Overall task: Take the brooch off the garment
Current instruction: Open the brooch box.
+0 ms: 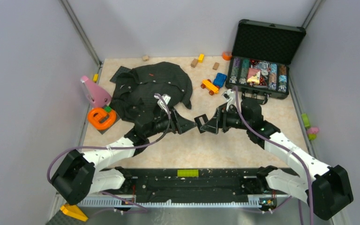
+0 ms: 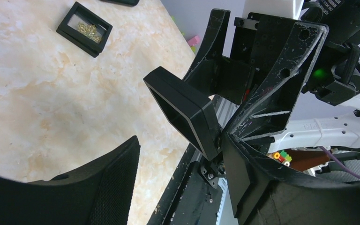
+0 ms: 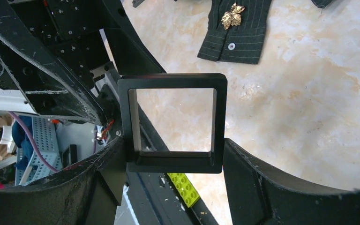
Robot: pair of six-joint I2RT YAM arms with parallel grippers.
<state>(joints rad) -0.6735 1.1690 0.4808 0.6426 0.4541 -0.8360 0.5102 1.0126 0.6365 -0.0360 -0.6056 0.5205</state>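
The garment (image 1: 150, 86) lies crumpled at the back left of the table. One of its cuffs (image 3: 236, 40) shows in the right wrist view, with the gold brooch (image 3: 232, 15) pinned on it next to a white button. I cannot make out the brooch in the top view. My right gripper (image 1: 211, 124) is shut on an empty black square box frame (image 3: 172, 124), held above the table's middle. My left gripper (image 1: 187, 124) is wide open facing it, and the frame (image 2: 183, 110) sits at one of its fingertips (image 2: 243, 168).
An open black case of chips (image 1: 262, 65) stands at the back right. An orange toy car (image 1: 209, 86), a blue block (image 1: 220, 79), a pink toy (image 1: 95, 91) and an orange ring (image 1: 101, 118) lie around the shirt. A small black box with gold pieces (image 2: 84, 28) lies on the table.
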